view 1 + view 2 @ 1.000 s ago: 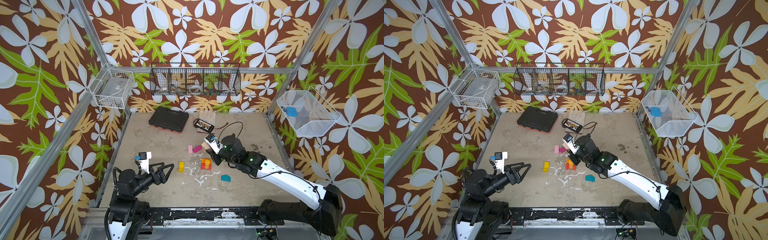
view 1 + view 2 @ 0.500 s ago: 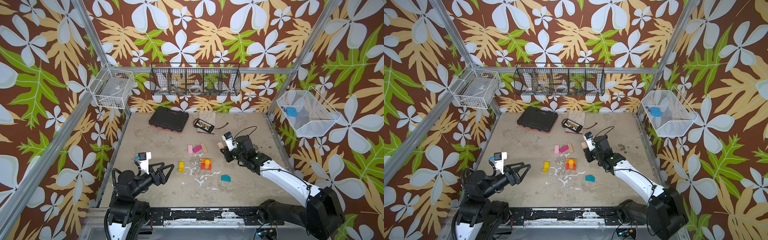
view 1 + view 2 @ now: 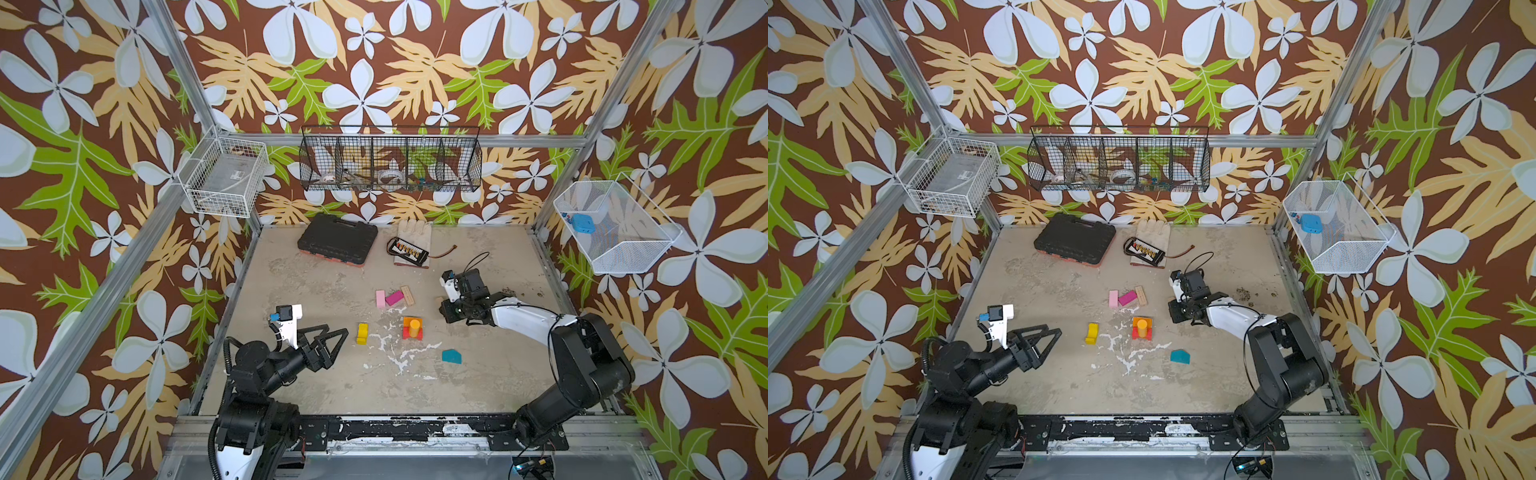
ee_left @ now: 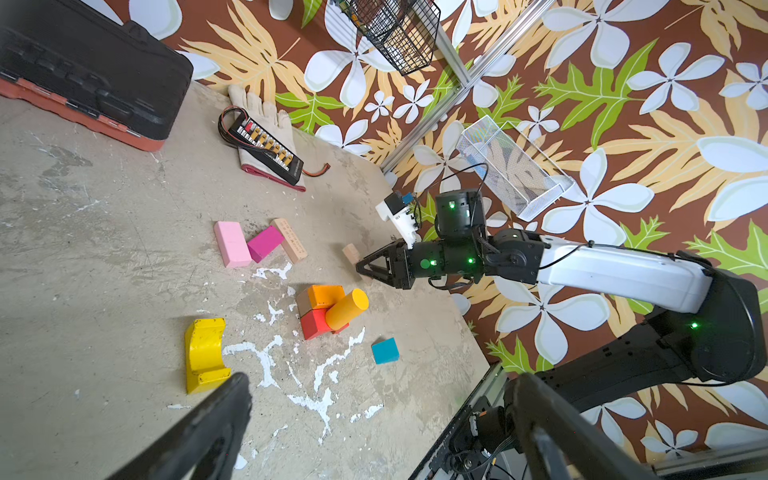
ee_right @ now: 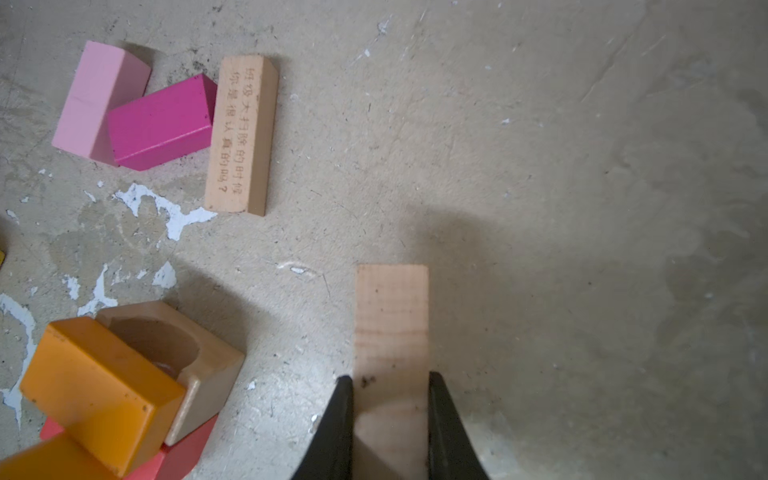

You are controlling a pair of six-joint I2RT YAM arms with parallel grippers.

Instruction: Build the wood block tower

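Note:
The tower point(image 3: 412, 327) is a low stack: red and orange blocks, a plain arch and an upright orange cylinder point(image 4: 347, 308). My right gripper point(image 5: 390, 380) is shut on a plain wood bar point(image 5: 391, 324), just right of the tower and low over the floor point(image 3: 442, 305). Loose wood blocks lie around: pink point(image 3: 380, 298), magenta point(image 3: 394, 297), a lettered plain bar point(image 3: 407, 295), a yellow arch point(image 3: 362, 333) and a teal pentagon point(image 3: 451, 356). My left gripper point(image 3: 332, 338) stands open and empty, left of the yellow arch.
A black tool case point(image 3: 337, 245) and a glove point(image 3: 415, 232) with a connector board on it lie at the back of the floor. Wire baskets point(image 3: 390, 160) hang on the walls. White paint patches point(image 3: 399, 353) mark the floor in front of the tower.
My right gripper has drawn back to the right, away from the pink and magenta blocks, and its arm has folded closer to its base. The left arm has not moved.

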